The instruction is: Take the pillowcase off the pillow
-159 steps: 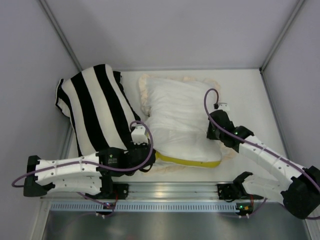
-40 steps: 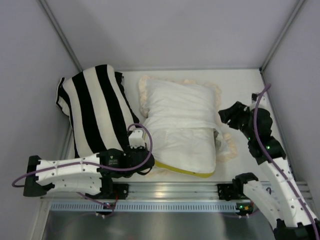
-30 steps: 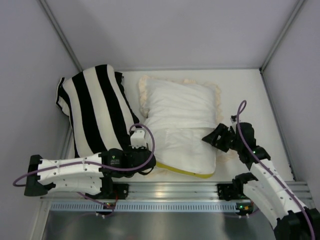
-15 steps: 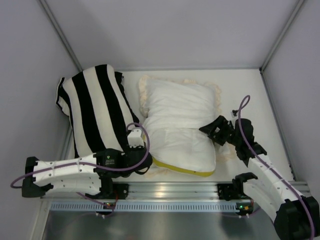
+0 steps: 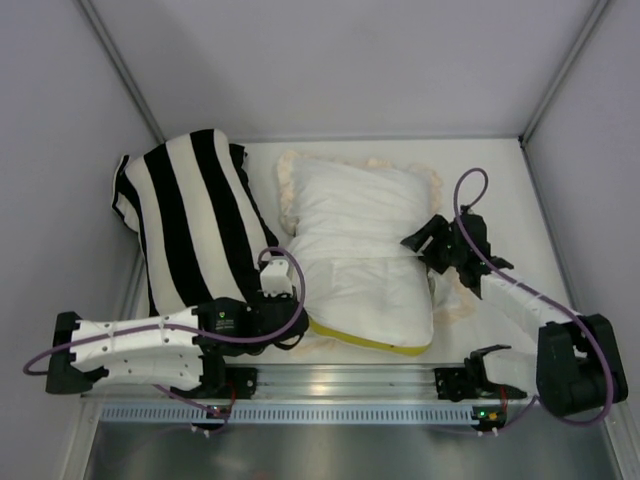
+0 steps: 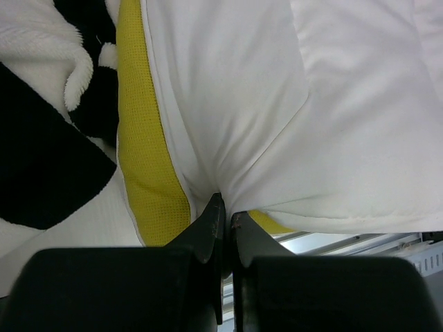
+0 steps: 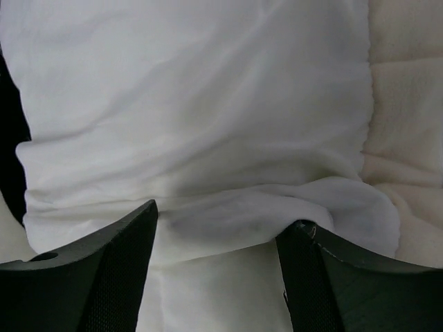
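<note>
The pillowcase [image 5: 350, 200], cream-white side out with a ruffled frill, covers the far half of the pillow [image 5: 372, 295]. The pillow's smooth white near half and yellow band [image 5: 365, 341] are bare. My left gripper [image 5: 297, 322] is shut on the pillow's near-left corner. In the left wrist view its jaws [image 6: 226, 209] pinch smooth white fabric beside the yellow band [image 6: 149, 173]. My right gripper [image 5: 425, 246] is open at the pillow's right side. In the right wrist view its fingers [image 7: 104, 266] straddle the pillowcase's rolled hem [image 7: 228, 214], with the gripper [image 7: 218, 225] over the pillow [image 7: 214, 294].
A black-and-white striped cushion [image 5: 190, 215] lies against the left wall, touching the pillow's left side. The metal rail [image 5: 340, 380] runs along the near edge. Grey walls close in the white table [image 5: 500, 170] on three sides.
My right arm has shifted and turned at the pillow's right side, its open jaws now over the pillowcase hem. The left gripper has kept its grip in place.
</note>
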Robot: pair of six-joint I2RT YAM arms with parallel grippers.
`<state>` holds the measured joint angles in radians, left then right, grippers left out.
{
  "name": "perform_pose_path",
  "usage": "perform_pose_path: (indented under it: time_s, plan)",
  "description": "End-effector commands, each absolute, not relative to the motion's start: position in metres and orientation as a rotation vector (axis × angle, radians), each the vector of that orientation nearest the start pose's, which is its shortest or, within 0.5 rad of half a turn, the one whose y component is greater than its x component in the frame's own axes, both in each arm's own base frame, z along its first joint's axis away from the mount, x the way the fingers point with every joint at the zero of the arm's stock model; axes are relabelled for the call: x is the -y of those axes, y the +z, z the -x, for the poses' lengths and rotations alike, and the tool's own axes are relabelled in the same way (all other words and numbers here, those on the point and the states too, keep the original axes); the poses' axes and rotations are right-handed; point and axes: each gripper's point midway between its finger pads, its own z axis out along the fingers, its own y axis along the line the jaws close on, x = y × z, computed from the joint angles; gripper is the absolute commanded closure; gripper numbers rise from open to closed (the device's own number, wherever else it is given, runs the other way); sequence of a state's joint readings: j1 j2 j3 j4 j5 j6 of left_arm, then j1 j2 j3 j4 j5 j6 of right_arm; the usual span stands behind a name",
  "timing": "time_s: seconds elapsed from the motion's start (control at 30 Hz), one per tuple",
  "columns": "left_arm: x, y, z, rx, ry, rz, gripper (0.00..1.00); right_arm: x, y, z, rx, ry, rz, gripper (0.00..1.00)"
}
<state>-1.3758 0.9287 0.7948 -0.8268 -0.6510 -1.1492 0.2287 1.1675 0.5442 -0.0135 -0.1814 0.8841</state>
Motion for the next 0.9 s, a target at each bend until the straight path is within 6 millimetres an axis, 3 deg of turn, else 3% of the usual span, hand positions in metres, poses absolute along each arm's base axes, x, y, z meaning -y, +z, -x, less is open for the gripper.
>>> perform_pose_path:
  time_s: [0.0,0.13,0.2,0.27,0.3,0.33,0.6,0.7,0.73,0.8,0.83,0.87]
  plan:
    - [0.225,0.174,-0.125,-2.259,-0.579,0.044,1.0,-0.138,0.1,-0.33,-2.14,0.792,-0.64,0.36]
    - [0.226,0.188,-0.123,-2.237,-0.648,0.036,1.0,-0.135,0.089,-0.342,-2.14,0.758,-0.66,0.52]
    - [0.228,0.199,-0.12,-2.227,-0.699,0.033,1.0,-0.13,0.082,-0.35,-2.141,0.701,-0.682,0.72]
    - [0.227,0.206,-0.119,-2.216,-0.736,0.03,1.0,-0.124,0.086,-0.362,-2.117,0.668,-0.717,0.82]
    - [0.226,0.213,-0.117,-2.205,-0.773,0.036,1.0,-0.115,0.088,-0.372,-2.09,0.618,-0.756,0.94]
    - [0.225,0.216,-0.116,-2.2,-0.787,0.033,1.0,-0.112,0.087,-0.374,-2.087,0.598,-0.778,0.99]
    - [0.194,0.256,-0.109,-2.072,-1.014,0.124,1.0,-0.073,0.118,-0.424,-1.948,0.432,-0.841,1.0]
    - [0.181,0.268,-0.106,-2.019,-1.096,0.154,1.0,-0.069,0.123,-0.444,-1.946,0.427,-0.818,1.0]
    - [0.175,0.273,-0.105,-1.992,-1.133,0.171,1.0,-0.069,0.14,-0.459,-1.913,0.431,-0.788,1.0]
    - [0.171,0.274,-0.105,-1.978,-1.151,0.181,1.0,-0.074,0.14,-0.476,-1.931,0.44,-0.755,1.0]
    - [0.17,0.275,-0.104,-1.972,-1.16,0.185,1.0,-0.079,0.158,-0.49,-1.909,0.465,-0.728,1.0]
    - [0.17,0.276,-0.103,-1.973,-1.165,0.182,1.0,-0.082,0.161,-0.497,-1.916,0.472,-0.708,1.0]
